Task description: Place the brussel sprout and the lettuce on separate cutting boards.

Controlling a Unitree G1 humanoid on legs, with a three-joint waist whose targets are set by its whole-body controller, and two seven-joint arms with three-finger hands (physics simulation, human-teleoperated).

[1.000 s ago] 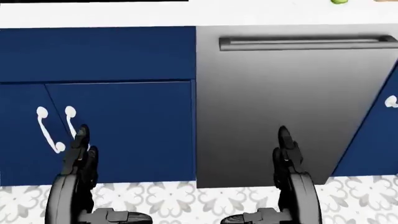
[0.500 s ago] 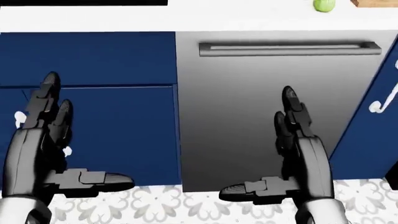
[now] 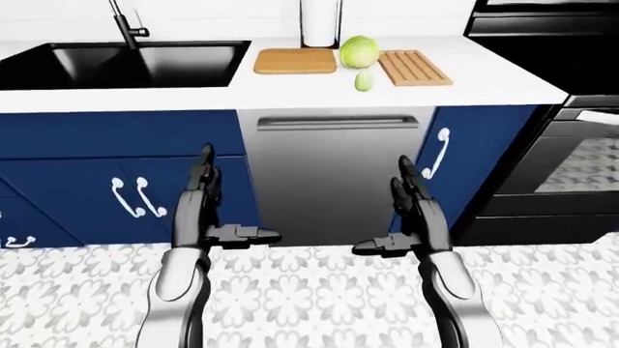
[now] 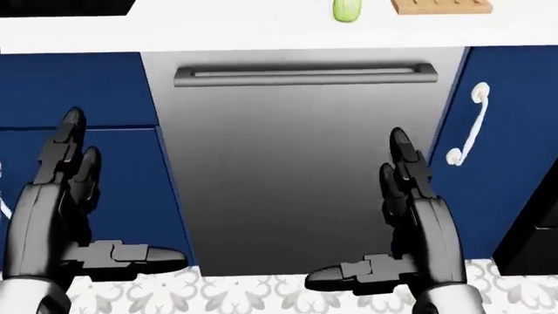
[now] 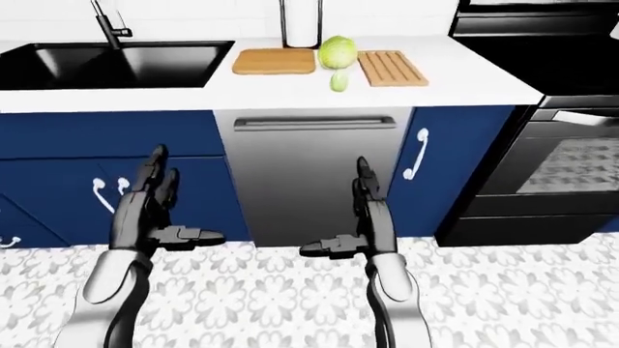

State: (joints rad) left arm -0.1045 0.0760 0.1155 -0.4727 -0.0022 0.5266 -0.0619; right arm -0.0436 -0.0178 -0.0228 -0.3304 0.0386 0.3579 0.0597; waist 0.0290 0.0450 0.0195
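I hold my left hand point(image 3: 198, 199) and right hand point(image 3: 414, 210) raised with fingers spread apart and thumbs turned inward, both empty, low ahead of the dishwasher point(image 3: 331, 174). On the white tabletop point(image 3: 290, 90), toward 12 o'clock in the left-eye view, the lettuce point(image 3: 359, 51) sits between two cutting boards: a plain board point(image 3: 295, 61) at its 9 o'clock and a grooved board point(image 3: 414, 67) at its 3 o'clock. The brussel sprout point(image 3: 365, 81) lies just at the lettuce's 6 o'clock, on the bare tabletop. The sink point(image 3: 125, 64) is at 10 o'clock, the oven point(image 3: 566, 123) at 2 o'clock.
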